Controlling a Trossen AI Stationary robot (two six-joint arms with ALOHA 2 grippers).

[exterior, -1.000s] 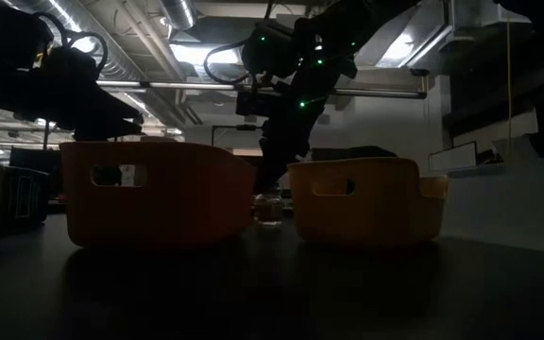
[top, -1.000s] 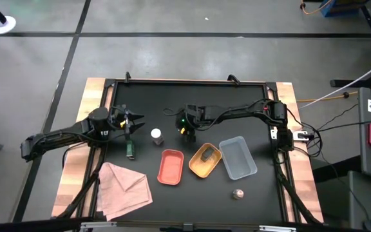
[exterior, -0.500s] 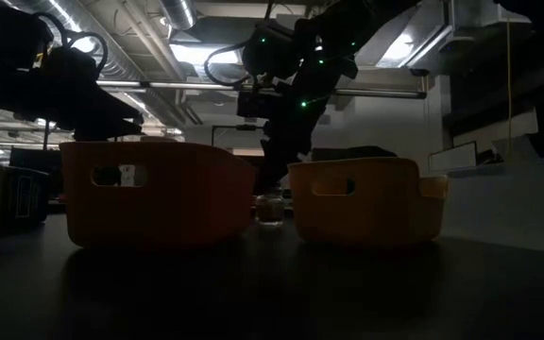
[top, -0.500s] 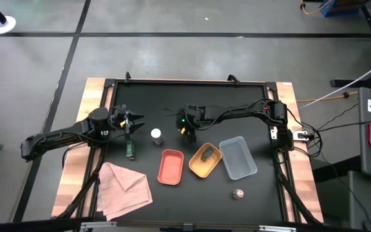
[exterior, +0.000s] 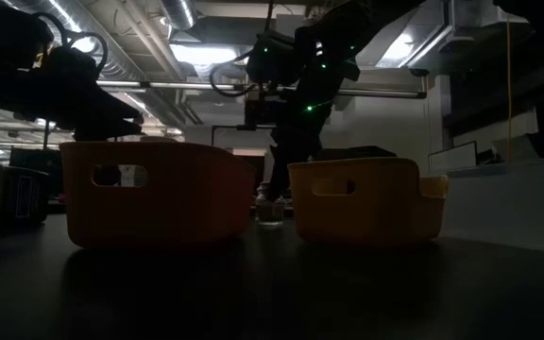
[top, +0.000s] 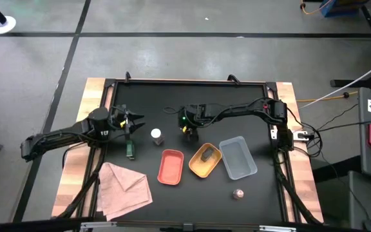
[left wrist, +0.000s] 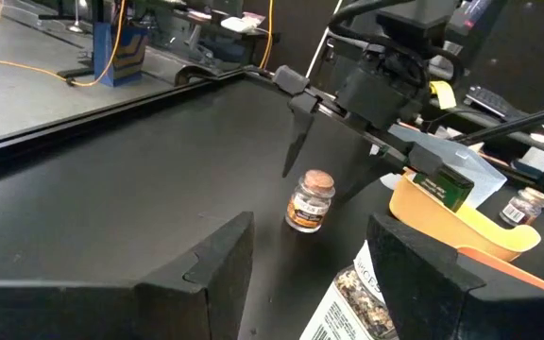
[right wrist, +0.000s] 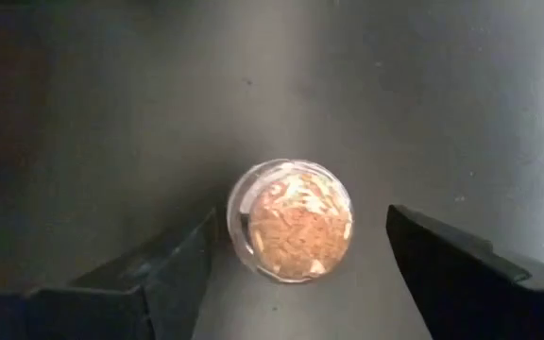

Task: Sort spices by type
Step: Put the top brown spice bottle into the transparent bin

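A pinkish-brown spice jar [right wrist: 293, 220] stands upright on the black bench [top: 172, 96], directly between the spread fingers [right wrist: 102, 283] of the right gripper [right wrist: 296, 274], touching neither of them. The left wrist view shows the same cork-topped jar [left wrist: 310, 200] with the right gripper [left wrist: 333, 142] poised above it, fingertips reaching down on either side.

The step in hand looks like the pick-up. To do it well, the gripper should drop straight down until the fingers flank the jar's body below the cap, staying centred — the jar is small and would tip if one finger met it first. Then close gently and lift vertically before heading to a tray.

The left gripper [left wrist: 300, 283] waits to the jar's far side; its fingers are apart, with a labelled, white-capped jar just beyond their tips.

The count, from above:
- Jars: a white-capped jar [top: 156, 134] near the left fingers, the one under the right fingers, and a second pinkish-brown jar [top: 238, 193] well apart near the bench's front edge; a dark green box, not a jar, lies in the yellow tray [top: 198, 169]. I can find only three jars; a fourth is not visible.
- Trays: three — red [top: 171, 167], yellow, grey [top: 238, 158] — side by side on the near side of the right fingers.
- One pink cloth [top: 124, 187] at the bench's corner.
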